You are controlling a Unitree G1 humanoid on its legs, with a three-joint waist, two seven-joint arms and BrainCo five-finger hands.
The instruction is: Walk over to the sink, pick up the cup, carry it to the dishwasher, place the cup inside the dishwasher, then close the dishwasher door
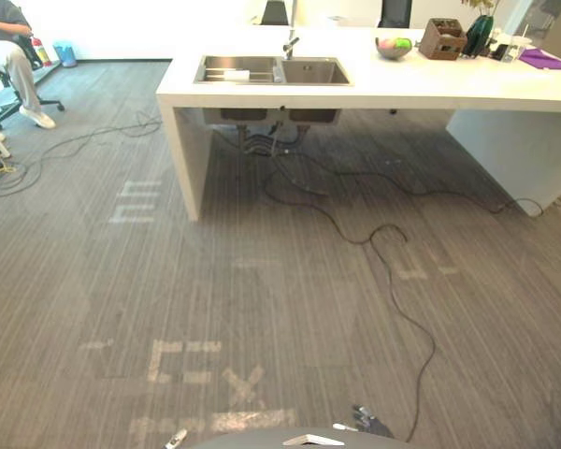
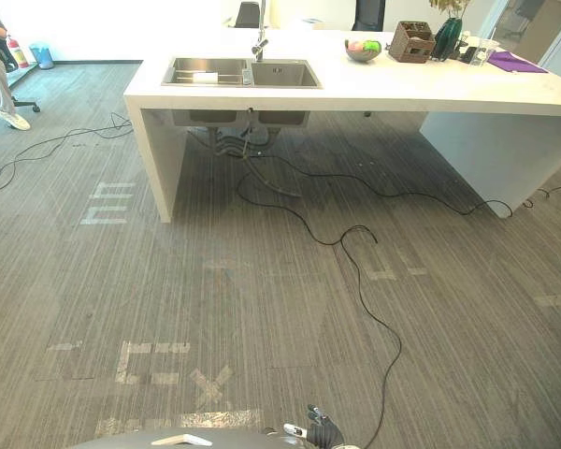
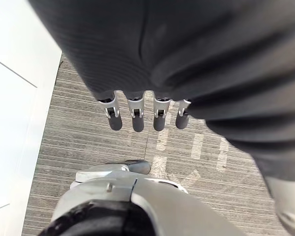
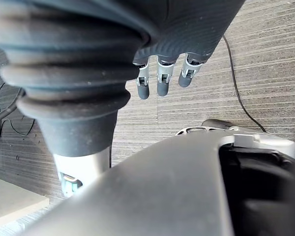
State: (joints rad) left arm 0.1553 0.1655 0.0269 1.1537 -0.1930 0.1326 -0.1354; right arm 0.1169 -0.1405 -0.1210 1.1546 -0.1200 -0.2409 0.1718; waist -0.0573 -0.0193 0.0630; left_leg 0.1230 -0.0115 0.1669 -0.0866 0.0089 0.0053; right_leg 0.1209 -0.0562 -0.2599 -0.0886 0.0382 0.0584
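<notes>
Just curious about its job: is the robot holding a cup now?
No, the left hand and right hand hang empty over the carpet.

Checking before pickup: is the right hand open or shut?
Open: the right hand hangs with straight fingers over the carpet, holding nothing.

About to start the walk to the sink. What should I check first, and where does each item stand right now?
1. Target found: sink sits in the white counter ahead: ok.
2. The cup spotted in the sink: cannot tell from this far.
3. The left hand free, fingers straight, holding nothing: ok.
4. The right hand free, fingers straight, holding nothing: ok.
5. Bystander: seated person at far left, off the line to the sink: ok.
6. Where the dishwasher is: cannot tell.
</notes>
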